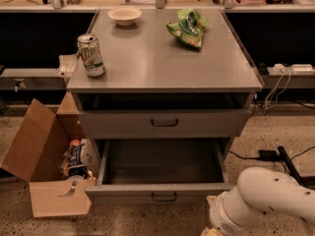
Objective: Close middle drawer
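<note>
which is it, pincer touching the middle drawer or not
Cannot tell. In the camera view the pincer sits at the bottom edge, just below the right front corner of the middle drawer, mostly cut off, so neither contact nor gap shows.

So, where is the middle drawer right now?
In the camera view the middle drawer stands pulled out under the taller drawer front, right of the cardboard box; the pincer is at the bottom edge, near its right front corner.
</note>
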